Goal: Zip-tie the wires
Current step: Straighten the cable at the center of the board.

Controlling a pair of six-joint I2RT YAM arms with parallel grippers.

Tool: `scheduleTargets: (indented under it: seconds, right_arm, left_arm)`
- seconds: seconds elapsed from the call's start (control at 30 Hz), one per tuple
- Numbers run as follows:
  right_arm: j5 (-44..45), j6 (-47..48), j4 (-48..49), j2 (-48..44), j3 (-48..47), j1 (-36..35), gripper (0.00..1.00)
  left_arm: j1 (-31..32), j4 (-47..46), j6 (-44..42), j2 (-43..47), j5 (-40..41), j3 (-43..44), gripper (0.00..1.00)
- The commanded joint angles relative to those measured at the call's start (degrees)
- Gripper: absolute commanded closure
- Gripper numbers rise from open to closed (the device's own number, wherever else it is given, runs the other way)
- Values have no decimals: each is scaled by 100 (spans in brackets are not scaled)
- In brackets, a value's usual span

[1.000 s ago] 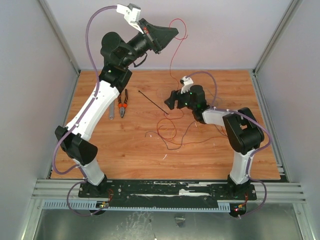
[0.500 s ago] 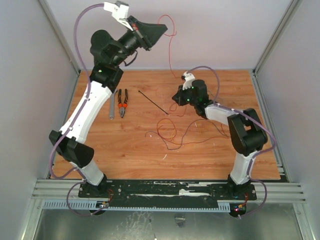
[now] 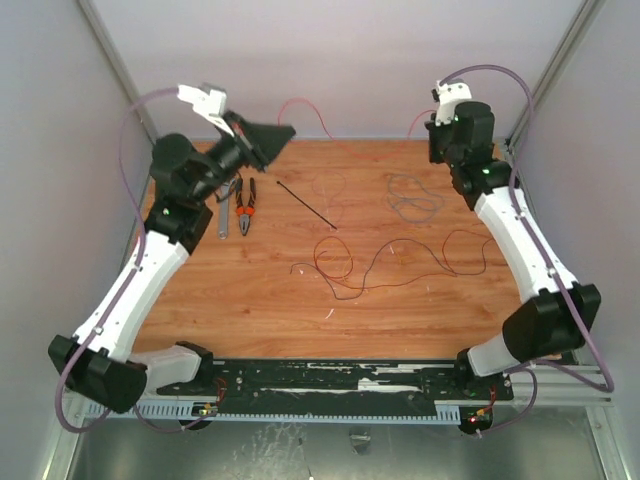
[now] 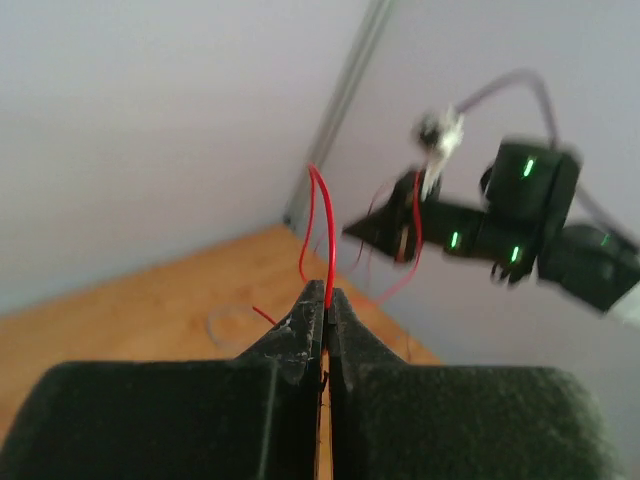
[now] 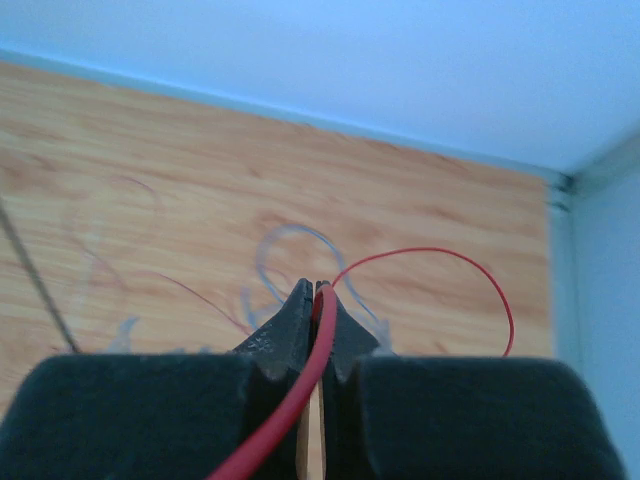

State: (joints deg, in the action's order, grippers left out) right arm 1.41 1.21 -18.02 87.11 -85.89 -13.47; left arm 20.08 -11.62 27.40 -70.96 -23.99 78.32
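Since a second ago, the right arm has been swung away from the middle of the table [image 3: 240, 300] and is now stretched up towards the far right corner, its elbow low at the near right edge. The left arm has been lowered and leaned outward to the left, so that the left gripper [image 3: 288, 131] is now held over the far left edge of the table, no longer high against the back wall.

The left gripper's jaws are seen pressed together on a red strand [image 4: 329, 255], which rises from the tips and bends over. The right gripper [image 5: 318, 292] is likewise pinched closed on the red strand, which is led out between its tips and curves off to the right in an arc. In the overhead view the right gripper [image 3: 428, 132] is pointed towards the left one, and the strand is seen arching from the left gripper towards the right.

The rest of the wires [image 3: 345, 268] is left lying loose on the middle of the table, with fainter loops nearer the right arm. The zip tie [image 3: 305, 203] lies flat and slanted on the wood, beyond the tangle, untouched by either gripper. Orange-handled pliers [image 3: 246, 205] and a grey wrench [image 3: 221, 223] lie side by side under the left forearm.
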Motion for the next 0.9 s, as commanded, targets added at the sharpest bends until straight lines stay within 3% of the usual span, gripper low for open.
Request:
scheduleTargets:
  seconds: [0.0,0.13,0.33,0.6,0.87]
  right_arm:
    - [1887,689,-1453,-516,116,67,100]
    - [2221,681,-1603,-1180,778,90,100]
    - [2518,485,-1959,-1886,1809,179,100]
    - [2788,575,-1697,-2132,2972,517,98]
    - [2329,490,-1962,-1314,3065,537,89]
  left_arm:
    - [509,266,-204,733,256,-1165,100]
    - [1293,283,-336,1170,1024,-2316,100]
    - [1747,263,-75,1184,1532,-3208,100]
    - [2064,213,225,593,1766,-3499,100]
    - [2056,1123,12,639,2387,-3468,100]
